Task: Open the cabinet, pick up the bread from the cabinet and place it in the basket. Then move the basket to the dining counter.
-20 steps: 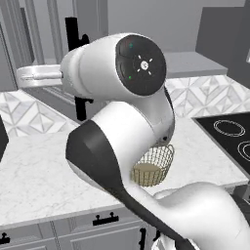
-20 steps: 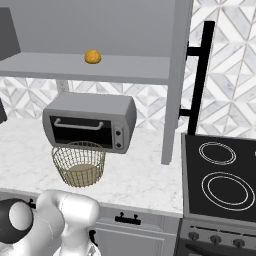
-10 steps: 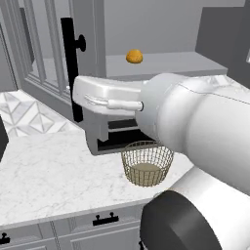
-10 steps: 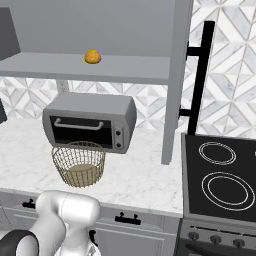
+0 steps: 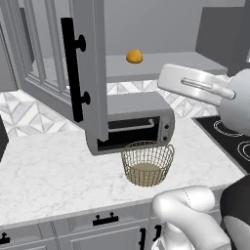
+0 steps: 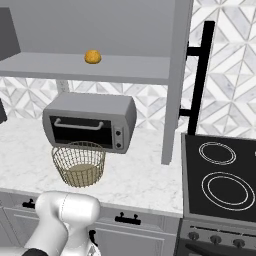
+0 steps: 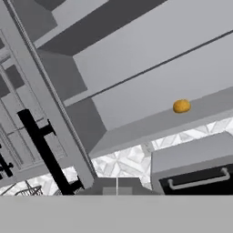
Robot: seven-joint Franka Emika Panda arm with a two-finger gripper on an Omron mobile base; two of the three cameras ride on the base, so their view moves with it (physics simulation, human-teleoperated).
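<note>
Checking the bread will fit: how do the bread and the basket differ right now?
The bread is a small solid golden-orange lump; the basket is open tan wire mesh, far larger. The bread sits up on the shelf of the cabinet; the basket stands below on the counter before the toaster oven. Both are round and untouched.

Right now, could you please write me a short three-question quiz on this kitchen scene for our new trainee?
1. True or false: the bread lies in the basket.
2. What stands right behind the basket? A) kettle B) toaster oven C) blue bowl
3. Fill in: the cabinet doors are ____.

Key: 1 false, the bread is on the cabinet shelf; 2 B; 3 open.
</note>
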